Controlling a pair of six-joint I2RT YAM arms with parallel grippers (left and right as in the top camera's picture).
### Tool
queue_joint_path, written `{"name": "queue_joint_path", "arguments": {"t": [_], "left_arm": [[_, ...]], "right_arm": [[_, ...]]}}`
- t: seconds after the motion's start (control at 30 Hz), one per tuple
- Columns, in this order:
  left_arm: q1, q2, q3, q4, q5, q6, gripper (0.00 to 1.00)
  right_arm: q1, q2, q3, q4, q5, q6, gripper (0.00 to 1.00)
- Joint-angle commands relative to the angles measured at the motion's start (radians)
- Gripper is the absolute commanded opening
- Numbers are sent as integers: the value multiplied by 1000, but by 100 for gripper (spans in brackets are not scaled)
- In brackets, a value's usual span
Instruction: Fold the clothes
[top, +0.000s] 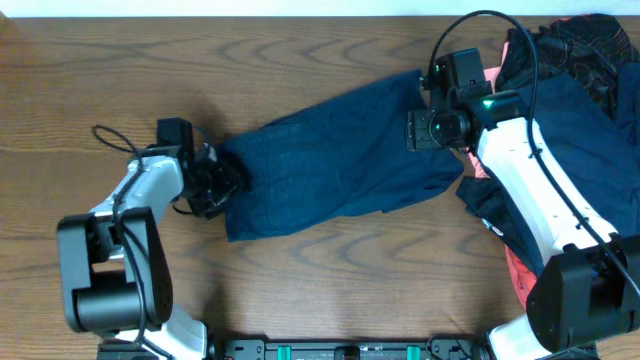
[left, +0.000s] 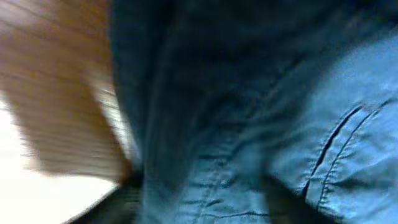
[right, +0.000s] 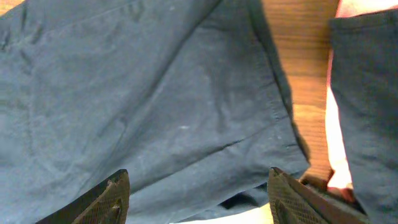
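A dark blue garment (top: 340, 155) lies stretched across the middle of the table. It covers most of the left wrist view (left: 249, 124), which is blurred, and most of the right wrist view (right: 155, 93). My left gripper (top: 215, 182) is at the garment's left end. Its jaws (left: 199, 208) look spread, with the cloth lying between them. My right gripper (top: 428, 100) hangs open over the garment's right end, near its hem. Its fingers (right: 196, 199) are wide apart and hold nothing.
A pile of other clothes sits at the right: a black patterned piece (top: 590, 50), a navy one (top: 575, 130) and a pink one (top: 520, 275) under my right arm. The navy and pink cloth (right: 367, 93) shows beside a strip of bare wood (right: 305, 62).
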Motion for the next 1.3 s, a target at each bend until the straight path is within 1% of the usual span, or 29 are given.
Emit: {"name": "queue_joint_path", "arguments": {"t": [0.0, 0.03, 0.1, 0.2, 0.27, 0.33, 0.4, 0.53, 0.6, 0.7, 0.77, 0.8, 0.83, 0.93, 1.03, 1.13, 1.27], "left_arm": [[-36, 40, -23, 0, 3, 70, 19], [-37, 40, -18, -6, 3, 77, 6], [-31, 38, 1, -46, -2, 77, 6], [-11, 23, 55, -153, -16, 94, 6], [4, -1, 104, -242, -31, 100, 6], [13, -36, 166, -348, -31, 119, 6], [16, -76, 222, -436, -30, 130, 6], [15, -171, 320, -549, -21, 135, 6], [15, -224, 353, -584, 11, 135, 6], [15, -297, 361, -587, 68, 135, 6], [15, -335, 361, -588, 76, 131, 6], [15, -351, 361, -589, 76, 131, 6], [15, -361, 361, -589, 76, 131, 6], [15, -372, 361, -591, 76, 132, 6], [15, -370, 357, -592, 75, 132, 6], [15, -370, 354, -592, 75, 132, 6], [7, -370, 354, -591, 76, 125, 6]], "right_arm": [[30, 26, 2, 2, -49, -31, 66], [37, 33, 2, 5, -71, -40, 63], [55, 57, 2, 13, -103, -46, 55], [93, 110, 2, 24, -135, -47, 42], [125, 151, 2, 35, -174, -53, 33], [162, 200, 2, 56, -216, -53, 26], [210, 257, 2, 90, -279, -53, 25], [316, 369, 2, 198, -453, -52, 25], [379, 424, 2, 276, -502, -51, 25], [463, 481, 2, 386, -508, -14, 26], [503, 491, 2, 444, -507, -6, 31], [522, 491, 3, 478, -503, -7, 37], [532, 484, 8, 493, -496, -6, 41], [526, 440, 49, 461, -441, -6, 44], [468, 360, 92, 345, -310, -6, 45], [377, 269, 102, 229, -154, -14, 48], [248, 223, 101, 68, -18, -66, 45]]}}
